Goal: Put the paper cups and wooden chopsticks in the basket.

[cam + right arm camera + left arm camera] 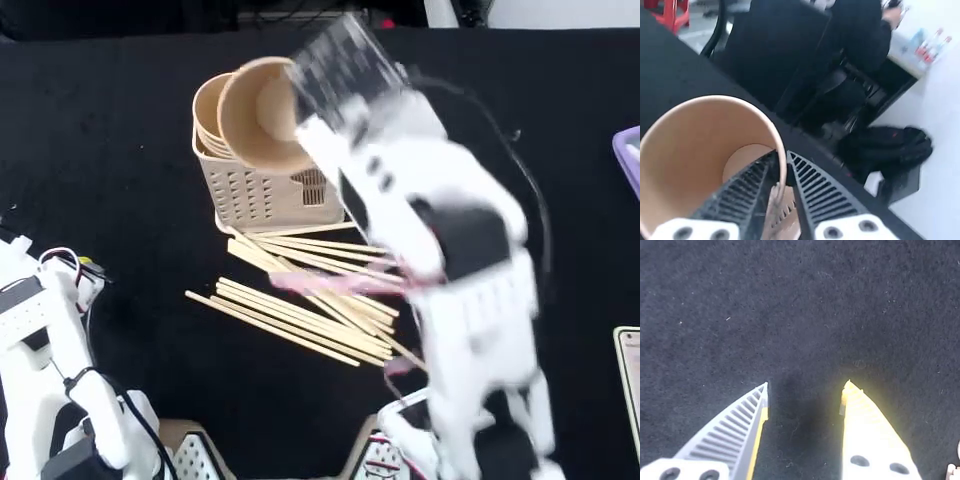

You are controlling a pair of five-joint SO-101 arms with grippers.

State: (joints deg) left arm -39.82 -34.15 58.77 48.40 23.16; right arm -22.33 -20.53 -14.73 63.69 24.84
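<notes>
A beige slotted basket point(262, 192) stands at the back centre of the black table, with a stack of paper cups point(208, 118) in its left end. My right gripper point(298, 118) hangs over the basket, shut on the rim of a tilted paper cup point(258, 112). In the right wrist view one finger is inside this paper cup point(700, 155) and the other outside, the gripper point(783, 159) pinching its wall. Several wooden chopsticks point(300, 305) lie loose on the cloth in front of the basket. My left gripper point(805, 387) stands open over bare black cloth, with its arm point(40, 340) at the front left.
A purple object point(628, 155) shows at the right edge, with a flat light-framed thing point(630, 370) below it. The right arm point(450, 260) stretches over the right ends of the chopsticks. Bare cloth lies to the left of the basket.
</notes>
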